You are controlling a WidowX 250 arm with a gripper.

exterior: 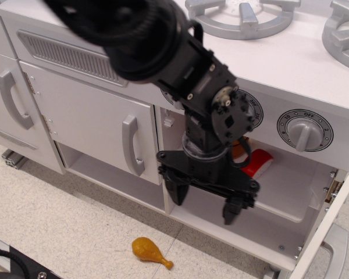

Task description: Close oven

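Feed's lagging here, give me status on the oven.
Gripper open, empty, before the cavity. Oven door swung open right. Red item inside.

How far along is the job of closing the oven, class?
Nothing looks done yet: the white toy oven is wide open, its door with the grey handle swung out at bottom right, a red-and-white item on its shelf. In hand: the open black claw hangs before the cavity, holding nothing. Left: reach the door and push it shut.
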